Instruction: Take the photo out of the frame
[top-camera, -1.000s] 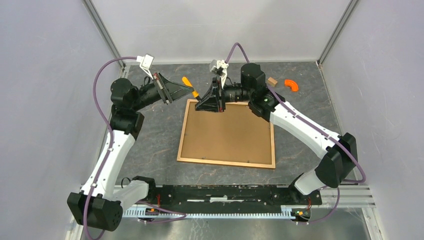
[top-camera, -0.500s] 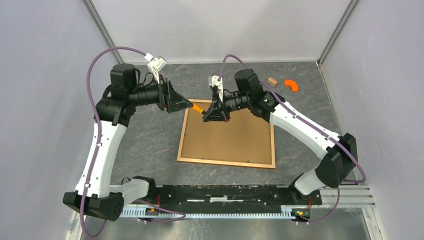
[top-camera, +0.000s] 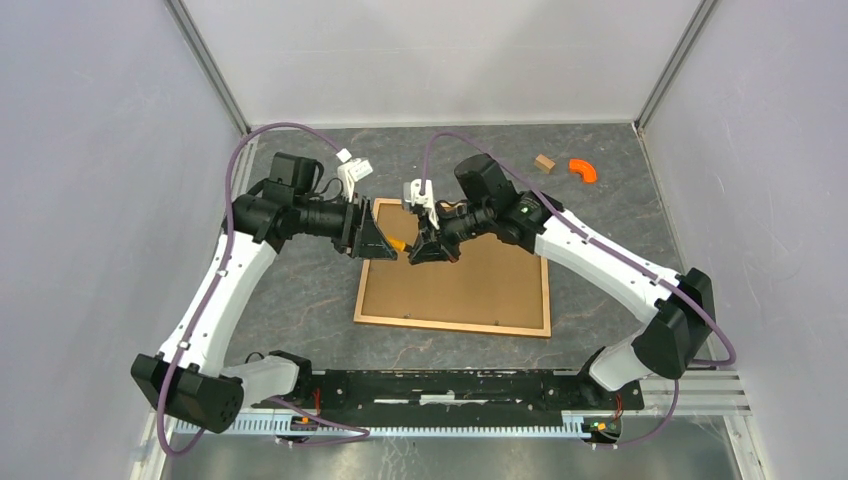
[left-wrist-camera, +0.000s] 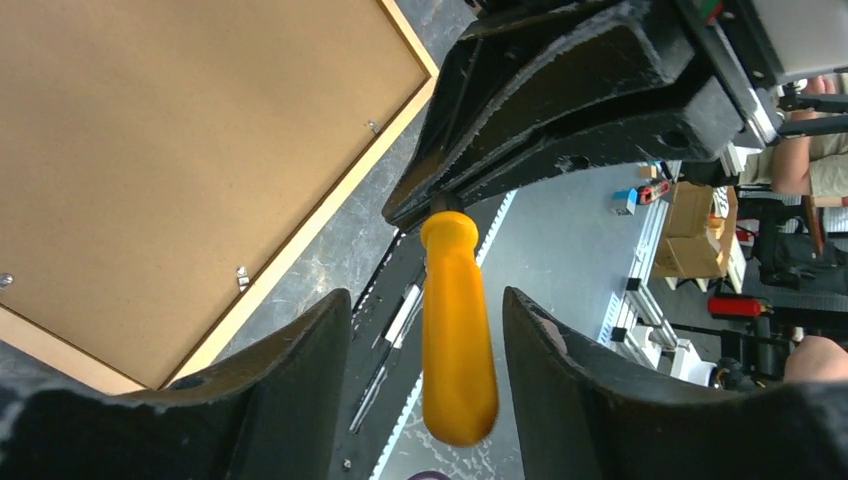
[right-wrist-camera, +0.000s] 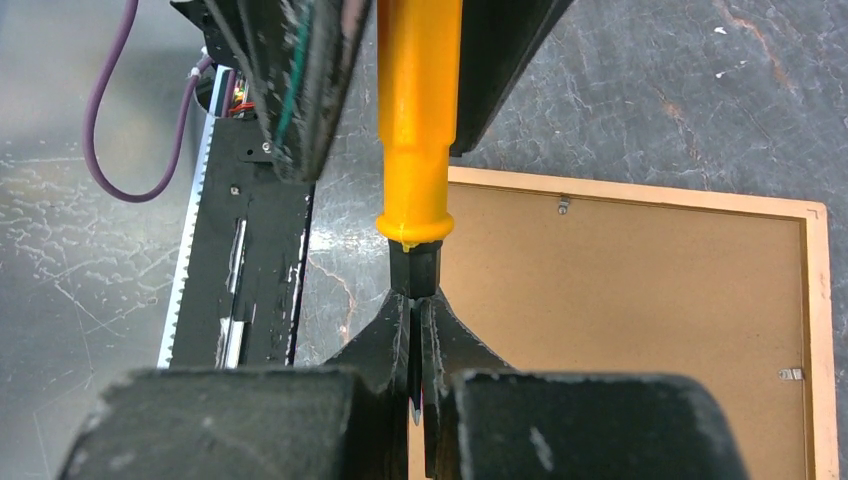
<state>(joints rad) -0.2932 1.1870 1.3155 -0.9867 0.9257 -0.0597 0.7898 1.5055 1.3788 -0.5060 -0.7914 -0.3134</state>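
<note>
- Overhead, a dark grey, marbled tabletop (top-camera: 300, 290) sat inside pale, smooth walls (top-camera: 440, 60).
- Centre: the thin wooden frame (top-camera: 452, 326) lay flat, matte brown backing board (top-camera: 470, 285) up, photo hidden.
- Right gripper (right-wrist-camera: 415, 300) clamped the orange-handled screwdriver (left-wrist-camera: 455, 330); left gripper (left-wrist-camera: 425, 298) gaped around its handle.

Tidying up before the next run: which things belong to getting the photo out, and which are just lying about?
In the job: frame, backing board, screwdriver in the shut right gripper, open left gripper around its handle.
Lying about: wooden block, orange curved piece.
</note>
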